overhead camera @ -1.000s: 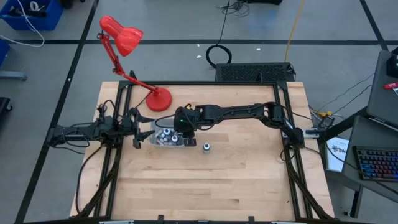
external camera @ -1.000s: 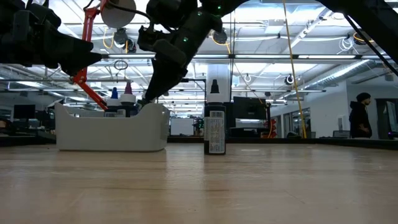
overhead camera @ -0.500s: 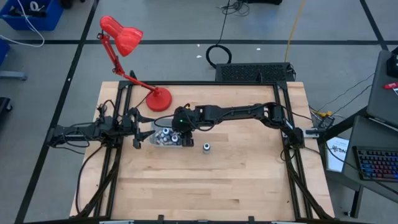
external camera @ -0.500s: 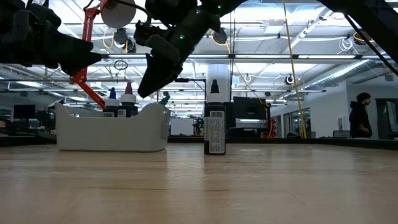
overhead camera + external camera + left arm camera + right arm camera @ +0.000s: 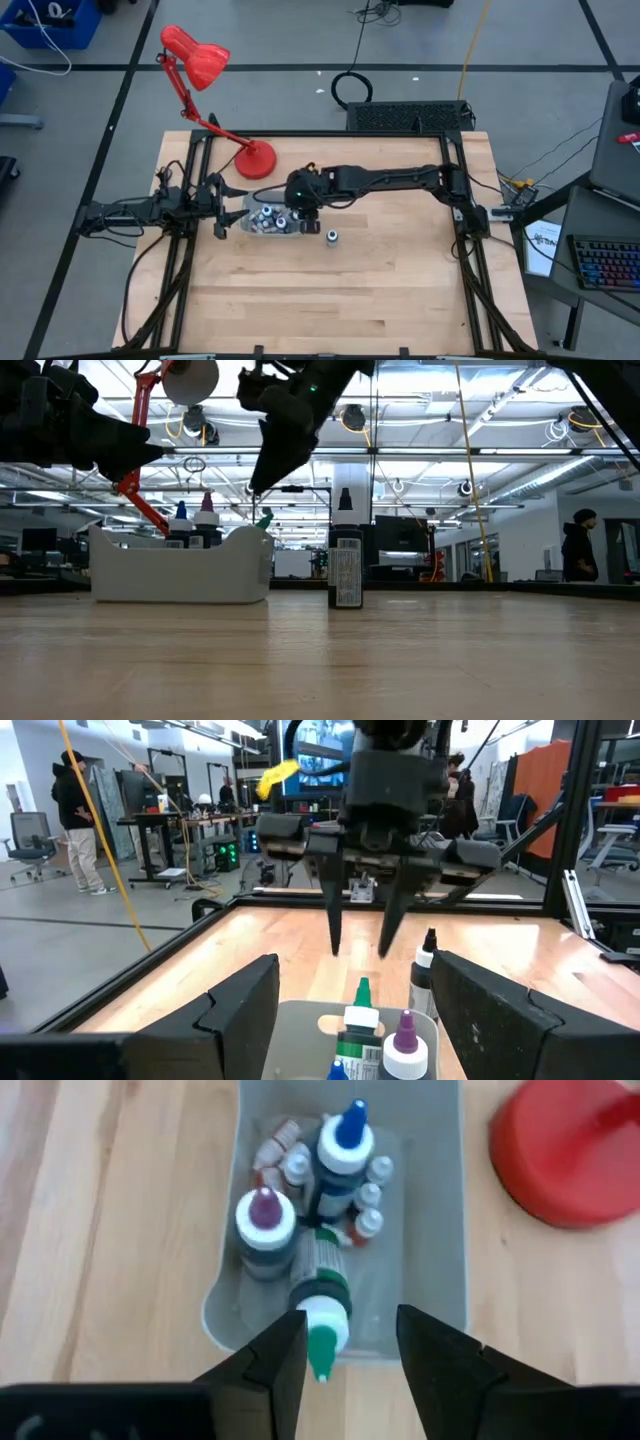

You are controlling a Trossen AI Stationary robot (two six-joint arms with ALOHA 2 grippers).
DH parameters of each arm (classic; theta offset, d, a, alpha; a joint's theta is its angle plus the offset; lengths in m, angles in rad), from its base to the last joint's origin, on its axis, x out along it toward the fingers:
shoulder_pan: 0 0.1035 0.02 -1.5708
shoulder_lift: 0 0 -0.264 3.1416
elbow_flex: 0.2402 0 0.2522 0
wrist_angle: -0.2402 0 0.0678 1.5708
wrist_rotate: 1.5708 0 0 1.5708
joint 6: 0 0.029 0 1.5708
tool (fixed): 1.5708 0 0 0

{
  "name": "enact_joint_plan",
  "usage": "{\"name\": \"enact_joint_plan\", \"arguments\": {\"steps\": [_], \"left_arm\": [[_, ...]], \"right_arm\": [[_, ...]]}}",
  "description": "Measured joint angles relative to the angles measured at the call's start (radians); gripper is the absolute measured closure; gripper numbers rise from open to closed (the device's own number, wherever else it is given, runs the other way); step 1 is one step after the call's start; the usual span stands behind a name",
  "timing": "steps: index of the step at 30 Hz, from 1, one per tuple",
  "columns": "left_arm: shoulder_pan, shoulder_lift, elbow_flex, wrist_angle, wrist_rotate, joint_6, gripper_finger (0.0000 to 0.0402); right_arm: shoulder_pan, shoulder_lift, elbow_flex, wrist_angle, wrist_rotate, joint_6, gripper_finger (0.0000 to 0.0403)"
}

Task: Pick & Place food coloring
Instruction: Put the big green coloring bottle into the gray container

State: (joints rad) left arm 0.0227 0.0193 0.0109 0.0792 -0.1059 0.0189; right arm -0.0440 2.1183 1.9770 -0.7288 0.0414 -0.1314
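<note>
The food coloring bottles stand and lie in the grey tray (image 5: 250,229) (image 5: 180,570): a blue-tipped one (image 5: 345,1145), a purple-tipped one (image 5: 263,1230), several small whitish ones (image 5: 285,1155). A green-tipped bottle (image 5: 320,1305) (image 5: 264,517) lies tilted, its tip over the tray's right end wall. One dark bottle (image 5: 332,237) (image 5: 345,565) stands alone on the table right of the tray. My right gripper (image 5: 305,210) (image 5: 256,488) (image 5: 350,1325) hangs open and empty above the tray's right end. My left gripper (image 5: 220,208) (image 5: 355,965) waits open, raised, at the tray's left end.
A red desk lamp stands with its base (image 5: 255,160) (image 5: 570,1150) just behind the tray, its arm rising toward the far left. Black frame rails run along the table's left and right edges. Bare wood lies in front of the tray (image 5: 330,290).
My right gripper has risen from the tray's right end and drifted a little toward the table's right. The green-tipped bottle, hidden behind the fingers a second ago, now shows resting tilted at that end of the tray.
</note>
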Motion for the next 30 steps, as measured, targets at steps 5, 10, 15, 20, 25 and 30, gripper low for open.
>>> {"name": "enact_joint_plan", "arguments": {"steps": [5, 10, 15, 20, 25, 30], "left_arm": [[0.0, 0.0, 0.0, -0.001, 0.0, 0.0, 0.0144], [0.0, 0.0, 0.0, 0.0, 0.0, 0.0, 0.0144], [0.0, 0.0, 0.0, 0.0, 0.0, 0.0, 0.0144], [0.0, 0.0, 0.0, 0.0, 0.0, 0.0, 0.0144], [0.0, 0.0, 0.0, 0.0, 0.0, 0.0, 0.0144], [0.0, 0.0, 0.0, 0.0, 0.0, 0.0, 0.0144]], "right_arm": [[0.003, -0.009, -0.002, -0.117, 0.01, 0.067, 0.0266], [0.0, -0.01, -0.089, -0.086, 0.011, 0.071, 0.0272], [-0.001, -0.023, -0.172, 0.033, 0.009, 0.076, 0.0273], [-0.001, -0.019, -0.214, 0.121, 0.007, 0.066, 0.0273], [0.0, -0.021, -0.217, 0.184, 0.002, 0.065, 0.0273], [0.0, -0.021, -0.217, 0.248, -0.078, 0.066, 0.0273]]}}
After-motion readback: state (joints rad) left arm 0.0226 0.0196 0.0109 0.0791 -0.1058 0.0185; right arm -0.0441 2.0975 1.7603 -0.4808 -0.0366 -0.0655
